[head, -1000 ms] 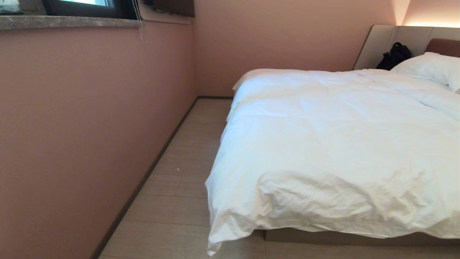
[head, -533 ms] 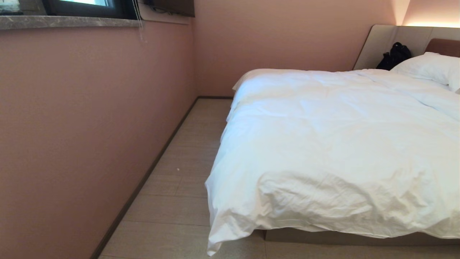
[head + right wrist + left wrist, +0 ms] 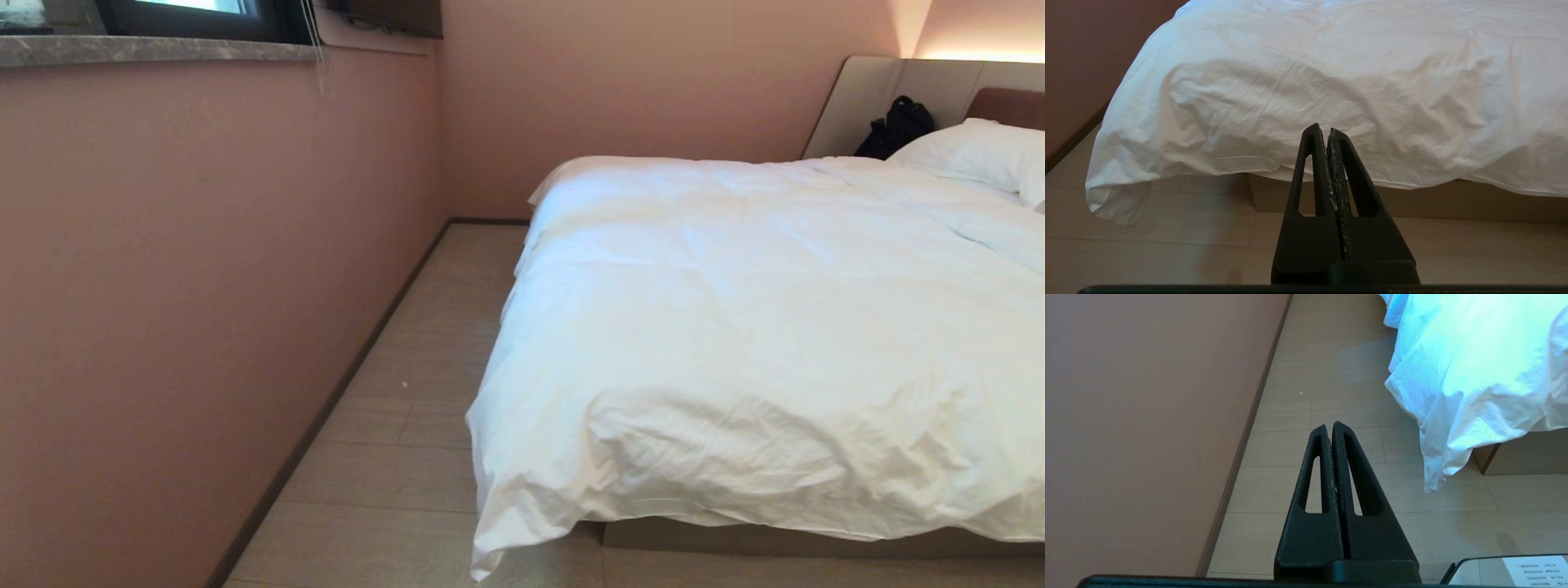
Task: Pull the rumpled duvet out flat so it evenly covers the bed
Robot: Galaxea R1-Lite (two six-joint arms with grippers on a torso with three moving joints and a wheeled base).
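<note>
We see the duvet [image 3: 759, 343] spread over the bed [image 3: 735, 537], covering the mattress from the foot edge up toward the headboard [image 3: 865, 98]. Its surface is puffy and creased, most heavily along the foot edge. At the foot edge it overhangs and hides the top of the plinth; only a taupe strip of the base shows beneath. At the bed's near left corner the duvet hangs lowest, one pointed fold reaching down to the floor [image 3: 408, 408] or very close to it; we cannot tell whether it touches. Along the left side edge the duvet drapes over and hides the mattress side.

At the head end, a pillow [image 3: 980, 151] lies on the bed near the right corner, against the headboard. A black bag [image 3: 894, 126] sits at the head end beside the pillow, leaning on the headboard.

A strip of floor runs between the bed's left side and the pink wall [image 3: 204, 286]; a stone sill [image 3: 155, 49] tops that wall.

Neither arm appears in the head view. The left gripper [image 3: 1329, 426] has its fingers pressed together, holds nothing, and hangs above the floor, apart from the duvet's hanging corner. The right gripper [image 3: 1322, 130] is likewise closed and empty, pointing at the duvet's foot-edge overhang without touching it.
</note>
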